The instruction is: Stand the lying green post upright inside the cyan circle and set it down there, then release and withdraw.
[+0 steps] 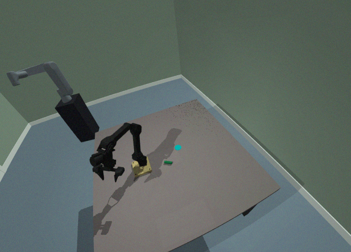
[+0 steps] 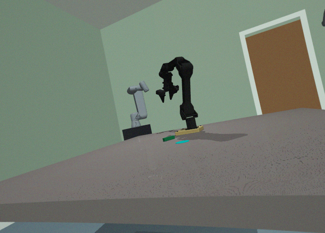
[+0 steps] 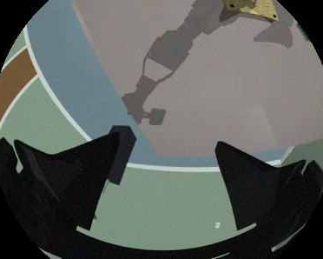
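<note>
The green post (image 1: 168,162) (image 2: 168,138) lies on its side on the table, near the arm's base; a sliver of it shows at the upper right edge of the wrist view (image 3: 303,32). The cyan circle (image 1: 177,147) (image 2: 182,141) lies flat on the table a short way from the post, with nothing on it. My gripper (image 1: 109,180) (image 2: 167,100) (image 3: 169,142) is open and empty. It hangs high, on the far side of the arm's base from the post and the circle, fingers pointing down in the top and exterior views.
The arm's yellow base plate (image 1: 147,169) (image 2: 188,132) (image 3: 259,9) stands on the table (image 1: 215,169) (image 2: 131,167) (image 3: 224,100) close to the post. A grey arm (image 1: 57,76) (image 2: 139,104) on a dark pedestal (image 1: 76,117) (image 2: 136,132) stands beyond the table's edge.
</note>
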`<act>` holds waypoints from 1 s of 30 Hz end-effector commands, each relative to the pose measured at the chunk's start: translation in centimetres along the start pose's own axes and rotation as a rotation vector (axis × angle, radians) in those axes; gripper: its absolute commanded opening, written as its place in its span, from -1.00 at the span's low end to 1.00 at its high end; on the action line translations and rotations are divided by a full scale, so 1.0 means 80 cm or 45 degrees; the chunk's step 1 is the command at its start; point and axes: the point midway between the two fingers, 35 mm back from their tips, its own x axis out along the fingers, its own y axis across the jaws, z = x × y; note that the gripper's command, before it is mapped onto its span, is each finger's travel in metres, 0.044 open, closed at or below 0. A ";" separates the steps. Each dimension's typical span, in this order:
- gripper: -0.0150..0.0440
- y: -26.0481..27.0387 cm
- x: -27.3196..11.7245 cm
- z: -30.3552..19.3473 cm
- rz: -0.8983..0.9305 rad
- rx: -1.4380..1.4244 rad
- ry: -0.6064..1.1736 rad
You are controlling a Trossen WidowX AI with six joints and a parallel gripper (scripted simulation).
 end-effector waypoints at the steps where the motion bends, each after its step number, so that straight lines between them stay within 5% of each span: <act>1: 0.78 -0.002 0.000 -0.001 -0.005 -0.019 0.000; 7: 0.30 -0.081 0.011 -0.013 -0.166 -0.649 0.006; 18: 0.30 -0.241 0.003 0.012 -0.468 -1.969 0.148; 30: 0.30 -0.375 -0.038 0.109 -0.731 -3.407 0.517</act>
